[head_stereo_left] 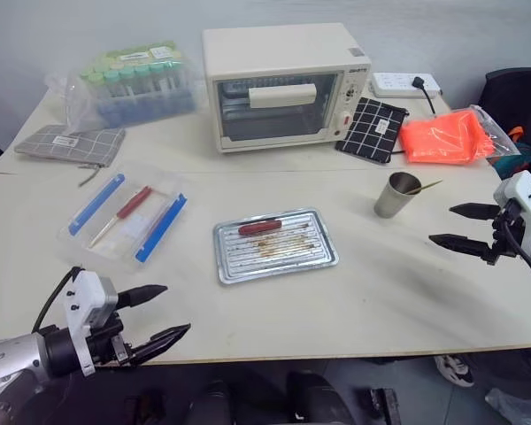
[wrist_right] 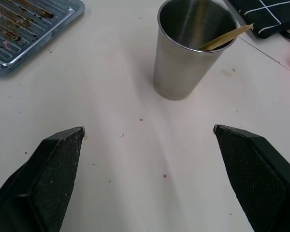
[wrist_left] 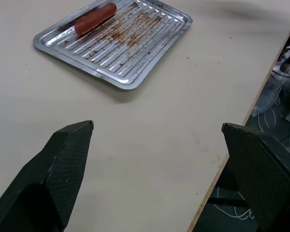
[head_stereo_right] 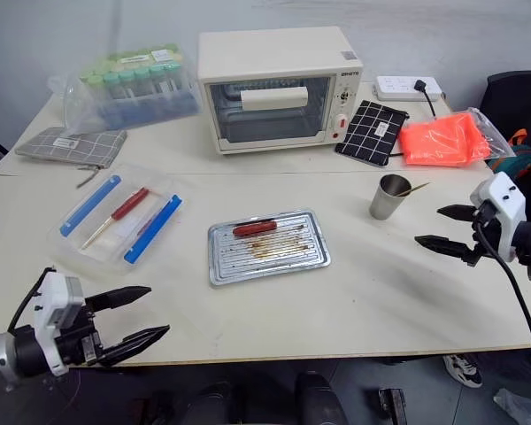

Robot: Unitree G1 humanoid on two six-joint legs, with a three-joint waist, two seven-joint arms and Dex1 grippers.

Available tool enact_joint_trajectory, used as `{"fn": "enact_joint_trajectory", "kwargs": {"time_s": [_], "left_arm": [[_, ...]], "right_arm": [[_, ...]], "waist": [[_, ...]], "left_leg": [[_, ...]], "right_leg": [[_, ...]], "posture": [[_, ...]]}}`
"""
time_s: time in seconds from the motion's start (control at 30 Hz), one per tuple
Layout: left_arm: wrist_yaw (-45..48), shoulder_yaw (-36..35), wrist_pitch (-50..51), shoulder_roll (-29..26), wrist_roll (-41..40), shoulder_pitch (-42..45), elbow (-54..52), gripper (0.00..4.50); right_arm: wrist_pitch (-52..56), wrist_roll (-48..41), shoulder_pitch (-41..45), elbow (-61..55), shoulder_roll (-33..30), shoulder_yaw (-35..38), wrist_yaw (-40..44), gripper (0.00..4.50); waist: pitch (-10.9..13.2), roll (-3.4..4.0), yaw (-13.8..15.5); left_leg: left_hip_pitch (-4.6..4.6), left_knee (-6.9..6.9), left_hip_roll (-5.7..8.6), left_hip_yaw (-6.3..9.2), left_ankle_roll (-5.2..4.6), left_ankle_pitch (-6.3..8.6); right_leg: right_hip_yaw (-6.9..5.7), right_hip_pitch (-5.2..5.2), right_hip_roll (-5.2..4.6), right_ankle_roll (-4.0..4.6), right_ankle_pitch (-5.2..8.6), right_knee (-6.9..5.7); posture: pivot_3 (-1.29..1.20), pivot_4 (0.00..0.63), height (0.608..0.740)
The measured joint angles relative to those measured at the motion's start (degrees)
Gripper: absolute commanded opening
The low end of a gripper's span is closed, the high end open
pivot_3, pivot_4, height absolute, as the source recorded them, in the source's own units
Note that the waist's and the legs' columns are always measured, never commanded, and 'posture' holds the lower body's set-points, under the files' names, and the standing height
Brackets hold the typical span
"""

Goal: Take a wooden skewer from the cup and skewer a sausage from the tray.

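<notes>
Plain pale grey wall (head_stereo_left: 88, 27) runs across the top of the frame. Big cream table (head_stereo_left: 380, 292) takes up most of it, grey floor (head_stereo_left: 425, 390) along the bottom, black chair (head_stereo_left: 518, 93) at upper right.

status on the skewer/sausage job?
Nothing done yet. The wooden skewer leans in the cup; the sausage lies unpierced on the tray. Right gripper open, facing the cup; left gripper open, empty. Left: grasp, pull, pierce.
</notes>
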State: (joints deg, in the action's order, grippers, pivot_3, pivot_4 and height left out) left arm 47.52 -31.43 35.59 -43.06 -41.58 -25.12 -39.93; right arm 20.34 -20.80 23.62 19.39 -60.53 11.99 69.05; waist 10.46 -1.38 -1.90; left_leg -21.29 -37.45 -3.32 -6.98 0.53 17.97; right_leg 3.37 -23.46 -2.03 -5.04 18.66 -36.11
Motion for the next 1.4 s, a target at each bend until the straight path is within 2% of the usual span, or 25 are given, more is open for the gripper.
{"fn": "enact_joint_trajectory", "kwargs": {"time_s": [0.33,0.5,0.6,0.77,0.97,1.07,1.33,1.4], "left_arm": [[-0.63,0.00,-0.05,-0.19,0.99,1.48,0.88,4.50],[-1.09,0.02,-0.10,-0.58,1.49,3.08,2.62,4.50],[-1.22,0.34,-0.89,-0.57,2.54,3.28,2.62,4.50],[-2.18,1.21,-1.01,0.07,2.43,5.30,2.62,4.50],[-6.41,5.83,3.12,0.64,-2.10,17.70,3.09,4.50],[-6.59,10.41,5.61,0.03,-5.39,27.38,4.29,4.50],[-4.61,19.29,8.01,-0.57,-7.59,42.26,8.37,4.50],[-4.13,21.28,7.99,-0.24,-7.37,43.85,9.38,4.50]], "right_arm": [[1.53,-0.20,-0.21,-1.51,0.32,0.04,-1.83,4.47],[7.27,-2.61,-0.20,-2.85,0.86,0.31,-3.30,4.47],[7.56,-2.65,-0.41,-4.77,1.79,1.24,-5.65,4.47],[10.30,-3.87,-0.60,-6.66,7.65,5.06,-14.11,4.47],[16.13,-8.17,1.61,-10.59,17.97,11.49,-28.65,4.47],[18.12,-10.27,2.91,-13.54,24.41,13.27,-36.16,4.47],[18.03,-11.96,6.81,-13.26,28.73,14.32,-44.18,4.47],[17.17,-12.07,7.70,-12.19,29.63,14.70,-45.32,4.10]], "waist": [[0.00,0.00,0.04],[0.00,0.00,0.00],[0.00,0.00,-0.01],[0.00,0.00,0.01],[-0.01,0.01,0.20],[-0.01,0.01,0.12],[-0.03,0.04,-0.09],[-0.03,0.04,-0.16]], "left_leg": [[0.00,-0.38,-0.40,-0.06,0.22,0.22],[0.01,-0.50,-0.48,-0.08,0.29,0.32],[0.01,-0.50,-0.51,-0.08,0.31,0.33],[0.01,-0.53,-0.52,-0.09,0.33,0.34],[-0.03,-0.62,-0.51,-0.06,0.34,0.34],[-0.05,-0.65,-0.52,-0.07,0.38,0.34],[-0.04,-0.64,-0.49,-0.18,0.43,0.32],[-0.04,-0.63,-0.48,-0.19,0.45,0.32]], "right_leg": [[0.04,0.00,0.39,0.12,0.06,-0.21],[0.06,-0.06,0.47,0.21,0.11,-0.39],[0.06,-0.06,0.51,0.22,0.12,-0.40],[0.08,-0.08,0.52,0.22,0.12,-0.48],[0.06,-0.10,0.53,0.22,0.12,-0.85],[0.06,-0.15,0.56,0.21,0.12,-0.95],[0.05,-0.24,0.62,0.21,0.12,-1.02],[0.06,-0.25,0.67,0.21,0.13,-1.01]], "posture": [[0.00,0.150,0.740],[0.00,0.150,0.740],[0.00,0.150,0.740],[0.00,0.150,0.740],[0.00,0.150,0.740],[0.00,0.150,0.740],[0.00,0.150,0.740],[0.00,0.150,0.740]]}}
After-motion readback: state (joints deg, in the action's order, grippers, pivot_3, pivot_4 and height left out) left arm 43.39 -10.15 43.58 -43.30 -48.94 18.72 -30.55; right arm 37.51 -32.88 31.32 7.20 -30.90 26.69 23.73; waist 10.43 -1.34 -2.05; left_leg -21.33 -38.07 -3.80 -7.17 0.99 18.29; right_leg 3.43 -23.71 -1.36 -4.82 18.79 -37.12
